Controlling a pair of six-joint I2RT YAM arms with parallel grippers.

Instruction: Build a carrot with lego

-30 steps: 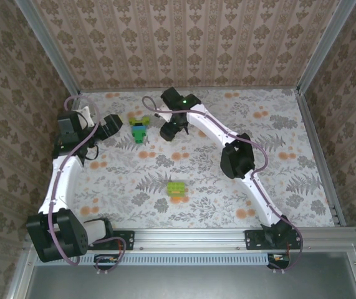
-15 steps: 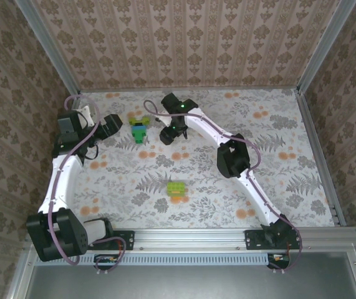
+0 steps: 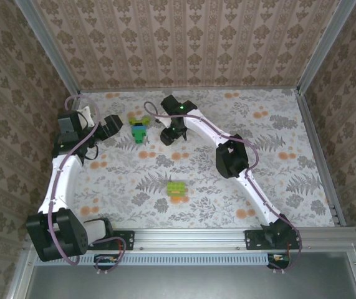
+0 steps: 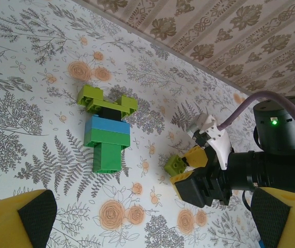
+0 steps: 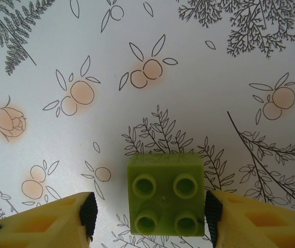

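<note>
Brick (image 5: pixel 165 199), lime, four studs, on table between right gripper (image 5: pixel 147 209) fingers: one pad against it, other apart, no pinch. Left wrist view adds green-and-blue cluster (image 4: pixel 108 137) near it. Left gripper (image 4: pixel 155 219) spread wide. Bare table (image 3: pixel 277 168) to the right.

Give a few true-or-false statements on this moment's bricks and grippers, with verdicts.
A lime-green four-stud plastic brick lies studs-up between the fingers of the right gripper. True.
The right gripper is nearer the green-and-blue brick cluster than the all-lime brick cluster. True.
The left gripper holds a brick. False: it is open and empty.
Those two clusters are stacked together. False: they lie apart on the floral-patterned table.
</note>
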